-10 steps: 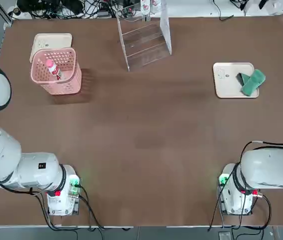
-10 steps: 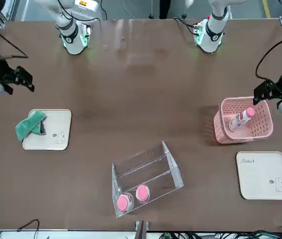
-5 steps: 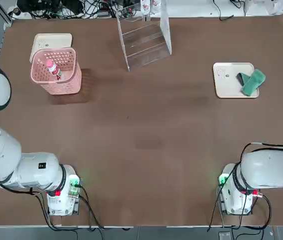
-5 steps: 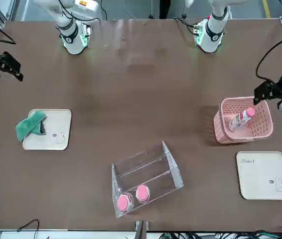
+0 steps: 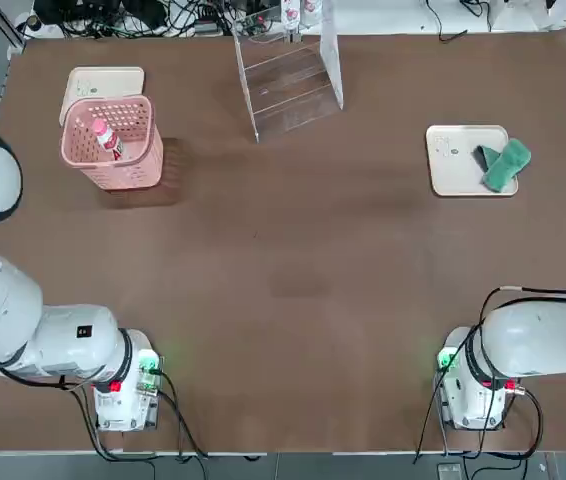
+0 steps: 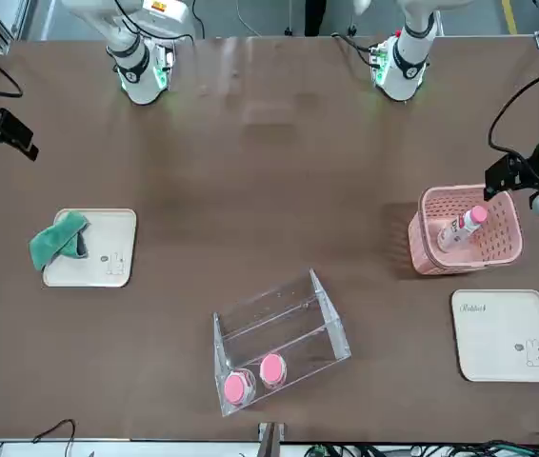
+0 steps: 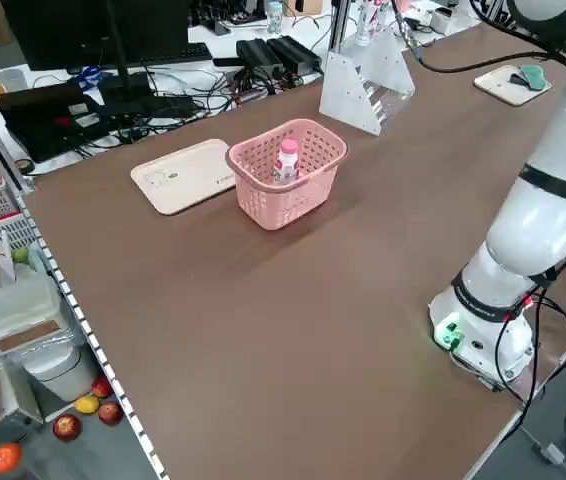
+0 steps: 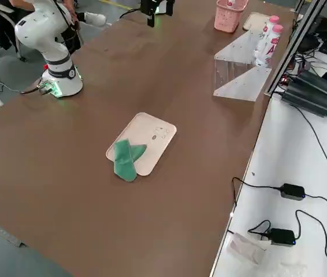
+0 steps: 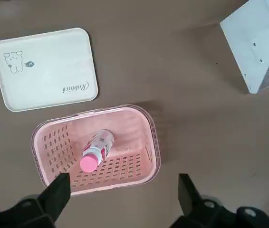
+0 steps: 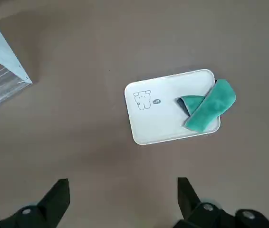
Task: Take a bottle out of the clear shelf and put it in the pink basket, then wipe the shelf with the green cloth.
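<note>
The left gripper [image 9: 120,202] hangs high above the pink basket [image 9: 149,147] with its fingers [image 9: 58,192] spread wide and nothing between them; in the front view the same gripper [image 6: 512,175] sits just past the basket's edge toward the robot's side. The right gripper [image 10: 120,199] is likewise released, its fingers [image 10: 57,194] parted and empty, looking down from well above the surface [image 5: 293,260] at a cream tray [image 10: 158,118]; in the front view it [image 6: 3,133] shows at the picture's left edge. The bottle [image 9: 96,151] lies tilted inside the pink basket, its pink cap toward one lattice wall, and reads the same from overhead [image 5: 105,137]. Just beside the basket, on the far side from the robot, a second cream tray [image 5: 103,80] lies flat with the basket's rim overlapping its near edge in the top view. The clear shelf [image 5: 288,85] stands at the far edge of the surface, between the two trays, and two more bottles [image 6: 255,378] stand in its back step, pink caps up. The green cloth [image 5: 504,165] lies crumpled across the outer edge of the right-hand tray [image 5: 453,165], partly hanging off onto the surface, well apart from the shelf.
</note>
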Action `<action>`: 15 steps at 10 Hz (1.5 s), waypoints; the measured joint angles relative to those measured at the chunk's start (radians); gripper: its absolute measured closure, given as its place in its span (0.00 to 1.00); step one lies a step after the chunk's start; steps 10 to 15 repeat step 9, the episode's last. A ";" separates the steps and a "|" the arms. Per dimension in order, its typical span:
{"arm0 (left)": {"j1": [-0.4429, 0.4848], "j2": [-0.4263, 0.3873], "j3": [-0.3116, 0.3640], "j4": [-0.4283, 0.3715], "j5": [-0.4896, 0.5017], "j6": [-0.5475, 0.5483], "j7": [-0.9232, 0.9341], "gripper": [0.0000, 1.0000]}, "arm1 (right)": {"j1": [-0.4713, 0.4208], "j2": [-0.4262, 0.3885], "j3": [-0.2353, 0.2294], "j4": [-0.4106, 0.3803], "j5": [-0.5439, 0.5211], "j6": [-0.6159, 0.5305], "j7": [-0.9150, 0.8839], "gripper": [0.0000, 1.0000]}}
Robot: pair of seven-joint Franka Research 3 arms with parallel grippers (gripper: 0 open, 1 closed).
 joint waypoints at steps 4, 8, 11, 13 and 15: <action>0.006 0.000 0.003 -0.001 0.000 -0.019 -0.005 0.00 | 0.002 0.009 0.002 -0.003 0.000 0.038 0.002 0.00; 0.005 0.000 -0.001 -0.001 0.000 -0.044 -0.046 0.00 | 0.010 0.009 0.003 -0.002 0.000 0.050 0.014 0.00; 0.005 0.000 -0.001 -0.001 0.000 -0.044 -0.046 0.00 | 0.011 0.009 0.003 -0.002 0.000 0.054 0.016 0.00; 0.005 0.000 -0.001 -0.001 0.000 -0.044 -0.046 0.00 | 0.011 0.009 0.003 -0.002 0.000 0.054 0.016 0.00; 0.005 0.000 -0.001 -0.001 0.000 -0.044 -0.046 0.00 | 0.011 0.009 0.003 -0.002 0.000 0.054 0.016 0.00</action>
